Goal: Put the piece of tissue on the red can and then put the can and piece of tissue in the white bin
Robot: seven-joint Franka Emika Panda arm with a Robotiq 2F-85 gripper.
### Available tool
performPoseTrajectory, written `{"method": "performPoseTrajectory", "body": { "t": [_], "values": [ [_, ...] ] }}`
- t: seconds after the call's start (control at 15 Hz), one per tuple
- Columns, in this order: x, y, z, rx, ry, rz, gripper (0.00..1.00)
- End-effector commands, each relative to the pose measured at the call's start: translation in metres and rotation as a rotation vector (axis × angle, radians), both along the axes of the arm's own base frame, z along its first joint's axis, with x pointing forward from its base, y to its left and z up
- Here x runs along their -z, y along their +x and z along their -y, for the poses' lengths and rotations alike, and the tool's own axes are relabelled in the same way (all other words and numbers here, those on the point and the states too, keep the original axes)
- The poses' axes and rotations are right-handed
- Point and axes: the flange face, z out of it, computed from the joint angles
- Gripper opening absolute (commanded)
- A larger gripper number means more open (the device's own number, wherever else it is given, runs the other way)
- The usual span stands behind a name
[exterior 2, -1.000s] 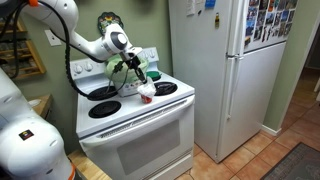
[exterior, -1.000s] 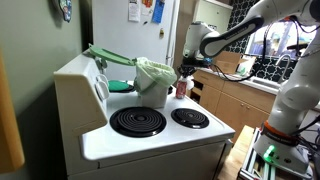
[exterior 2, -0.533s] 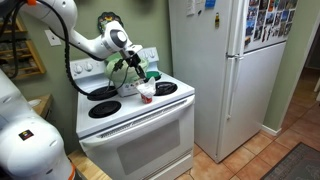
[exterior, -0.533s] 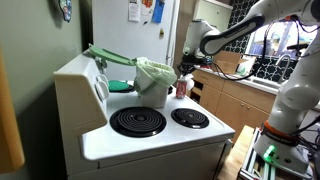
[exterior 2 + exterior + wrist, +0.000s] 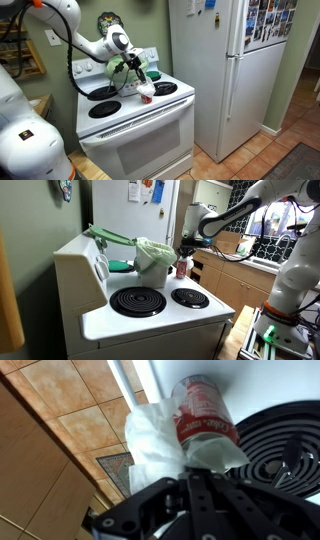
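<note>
The red can [image 5: 203,415] stands at the edge of the white stove top [image 5: 150,315], next to a coil burner. The white piece of tissue [image 5: 152,445] is bunched against the can's side and upper end. My gripper [image 5: 190,472] is shut on the piece of tissue, which spills out past the fingertips. In an exterior view the gripper [image 5: 183,252] hangs just above the can [image 5: 181,269], right beside the white bin [image 5: 153,262] with its crinkled pale green liner. In an exterior view the tissue [image 5: 146,90] shows as a white lump on the can.
Two black coil burners [image 5: 137,301] lie on the stove front. A green flat tray-like thing [image 5: 110,236] leans on the stove's back panel. A white fridge [image 5: 225,70] stands beside the stove, and wooden cabinets [image 5: 225,280] are behind the arm.
</note>
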Motion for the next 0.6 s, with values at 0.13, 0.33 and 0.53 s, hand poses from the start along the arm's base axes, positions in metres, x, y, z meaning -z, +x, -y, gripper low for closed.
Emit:
{"method": "performPoseTrajectory", "body": {
  "t": [0.13,0.33,0.53],
  "values": [
    [0.013,-0.001,-0.001,0.014,0.001,-0.042,0.00],
    [0.009,-0.001,0.000,0.019,-0.002,-0.035,0.20],
    [-0.003,-0.002,0.002,0.028,-0.004,-0.006,0.38]
  ]
}}
